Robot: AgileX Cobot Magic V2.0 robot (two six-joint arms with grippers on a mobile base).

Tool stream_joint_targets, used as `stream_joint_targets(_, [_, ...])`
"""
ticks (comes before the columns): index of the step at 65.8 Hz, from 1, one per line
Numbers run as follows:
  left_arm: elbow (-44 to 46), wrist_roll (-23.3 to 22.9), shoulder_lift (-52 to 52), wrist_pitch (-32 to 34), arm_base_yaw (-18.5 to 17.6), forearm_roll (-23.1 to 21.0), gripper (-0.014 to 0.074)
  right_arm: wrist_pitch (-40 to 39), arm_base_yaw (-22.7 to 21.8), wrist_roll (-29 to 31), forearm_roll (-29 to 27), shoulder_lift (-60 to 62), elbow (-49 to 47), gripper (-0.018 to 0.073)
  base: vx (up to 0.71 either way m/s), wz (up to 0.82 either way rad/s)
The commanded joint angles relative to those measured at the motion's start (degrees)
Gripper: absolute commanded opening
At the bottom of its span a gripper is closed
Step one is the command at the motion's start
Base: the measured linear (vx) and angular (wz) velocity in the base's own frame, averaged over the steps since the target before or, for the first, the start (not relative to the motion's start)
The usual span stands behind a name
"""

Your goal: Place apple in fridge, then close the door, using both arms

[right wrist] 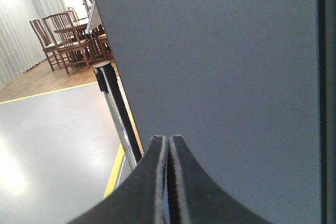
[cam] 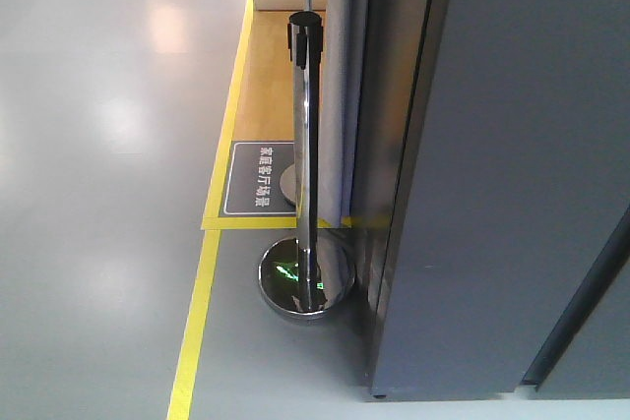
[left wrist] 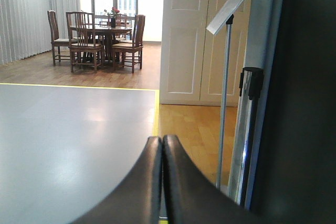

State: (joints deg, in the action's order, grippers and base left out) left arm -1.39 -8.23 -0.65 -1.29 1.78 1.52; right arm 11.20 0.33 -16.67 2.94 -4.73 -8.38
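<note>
From the front, the fridge (cam: 512, 174) stands with its grey door (cam: 591, 322) closed, a chrome post (cam: 305, 164) just left of it. At the left wrist, the left gripper (left wrist: 161, 141) has its jaws pressed together, empty, the post to its right. At the right wrist, the right gripper (right wrist: 168, 139) is likewise closed on nothing, facing the fridge. The apple is nowhere visible.

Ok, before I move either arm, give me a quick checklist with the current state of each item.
1. Left gripper empty: ok, its fingers are shut together with nothing between them.
2. Right gripper empty: ok, shut, nothing held.
3. Red and yellow apple located: cannot tell, it appears in no view.
4. Tall dark grey fridge door position: cannot tell, only flat grey panels show, with no white interior visible.
5. Obstacles: not ok, a chrome stanchion post with a round base stands right beside the fridge's left side.
6. Grey floor to the left: ok, nothing lies on it.
</note>
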Motion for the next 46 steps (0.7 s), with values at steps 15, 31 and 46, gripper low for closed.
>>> stream_joint_targets(15, [-1.7,0.0,-1.0,4.4,0.0,-0.4,-0.0006,-13.5,-0.3,1.7,0.0,0.1,8.8,-0.0002,0.0,0.0])
stream_joint_targets(31, [-1.7,0.0,-1.0,4.4,0.0,-0.4,-0.0006,-11.6,-0.3,11.9,0.0,6.2,10.1,-0.0002,0.0,0.0])
stream_joint_targets(46, [-1.7,0.0,-0.9,4.2,0.0,-0.4,-0.0006,-7.2,-0.2,14.8,-2.1,6.2,10.1,-0.0002,0.0,0.0])
